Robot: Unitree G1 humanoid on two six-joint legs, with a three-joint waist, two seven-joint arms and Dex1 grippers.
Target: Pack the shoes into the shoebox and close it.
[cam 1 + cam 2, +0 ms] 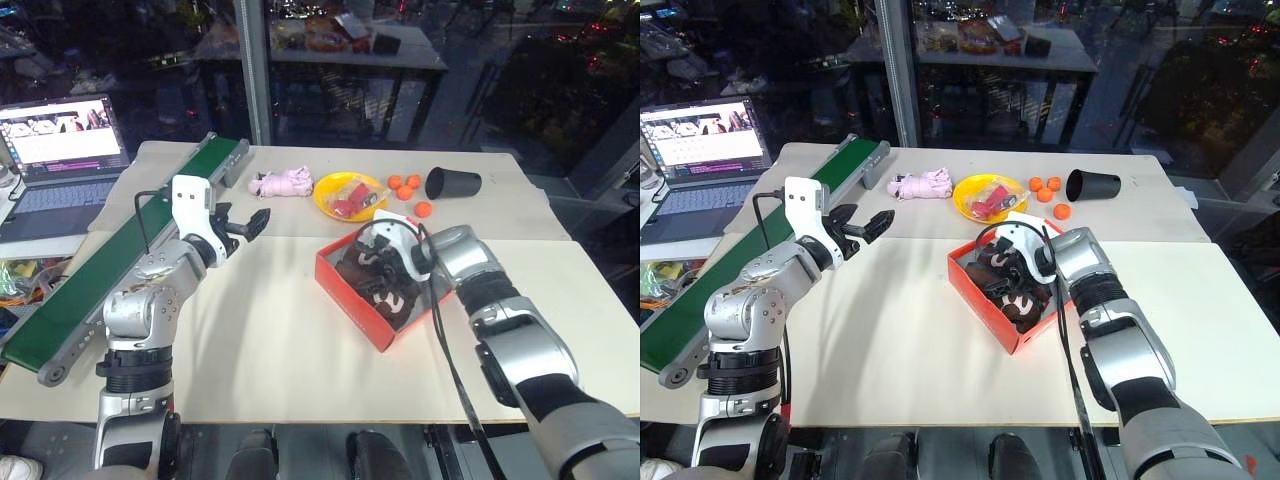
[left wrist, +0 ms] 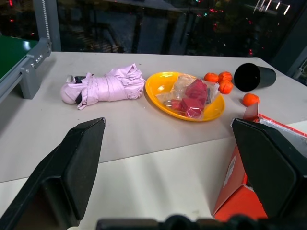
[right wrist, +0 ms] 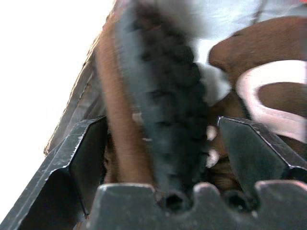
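Observation:
The red-orange shoebox sits open on the table right of centre, its near corner showing in the left wrist view. Both dark brown shoes with pale trim lie inside it. My right gripper reaches down into the box. Its fingers stand wide apart, with one shoe between them, sole edge up and not pinched. My left gripper hovers open and empty over the table left of the box, pointing toward the back of the table.
At the back are a pink plush bundle, a yellow bowl of wrapped red items, several small oranges and a tipped black cup. A green conveyor runs along the left edge, and a laptop stands beyond it.

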